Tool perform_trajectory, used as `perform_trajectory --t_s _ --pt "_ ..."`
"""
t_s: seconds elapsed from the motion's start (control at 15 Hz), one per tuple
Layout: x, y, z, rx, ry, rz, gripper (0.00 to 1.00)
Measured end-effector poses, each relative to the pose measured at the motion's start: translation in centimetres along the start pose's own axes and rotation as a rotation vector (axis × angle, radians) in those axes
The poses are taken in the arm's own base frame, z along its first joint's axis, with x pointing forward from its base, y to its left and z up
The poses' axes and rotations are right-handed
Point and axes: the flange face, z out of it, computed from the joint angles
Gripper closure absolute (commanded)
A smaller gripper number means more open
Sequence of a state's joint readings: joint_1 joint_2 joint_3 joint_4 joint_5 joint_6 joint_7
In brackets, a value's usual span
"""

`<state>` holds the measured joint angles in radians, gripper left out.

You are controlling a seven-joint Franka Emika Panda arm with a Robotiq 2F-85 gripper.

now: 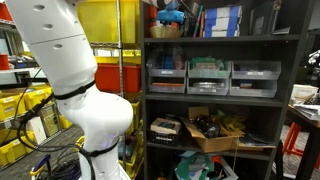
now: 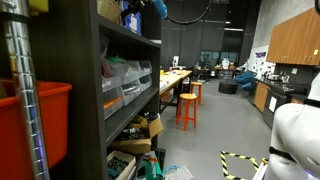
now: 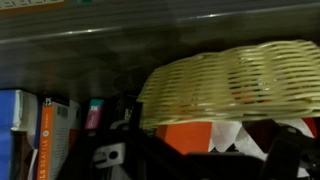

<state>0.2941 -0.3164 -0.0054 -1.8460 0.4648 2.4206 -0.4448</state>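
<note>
In the wrist view a pale woven wicker basket [image 3: 235,80] fills the upper right, upright on a dark shelf board. Below it in the picture show an orange block [image 3: 185,135] and white and dark red pieces [image 3: 240,132]. My gripper [image 3: 195,158] is open, its dark fingers [image 3: 105,155] spread wide at the bottom edge, close to the basket with nothing between them. In both exterior views the white arm [image 1: 70,80] reaches up to the top shelf, where the blue-tinted hand [image 1: 170,14] [image 2: 135,10] sits among the items.
Upright books [image 3: 45,135] stand right of the basket. The dark shelving unit [image 1: 220,95] holds grey bins [image 1: 210,75] and a cardboard box [image 1: 212,132]. Yellow crates [image 1: 20,105] stand behind the arm. Orange stools [image 2: 187,105] and long tables lie down the aisle.
</note>
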Motion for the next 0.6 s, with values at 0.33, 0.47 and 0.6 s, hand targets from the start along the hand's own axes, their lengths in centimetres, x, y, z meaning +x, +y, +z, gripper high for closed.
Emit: perform_trajectory --t_s 0.33,0.47,0.6 --pt "0.17 -0.26 -0.04 -0.029 -0.001 -0.057 0.00" --pt "0.33 -0.22 -0.19 -0.044 0.005 -0.073 0.00" --pt "0.56 -0.16 -0.42 -0.060 0.015 -0.087 0.00"
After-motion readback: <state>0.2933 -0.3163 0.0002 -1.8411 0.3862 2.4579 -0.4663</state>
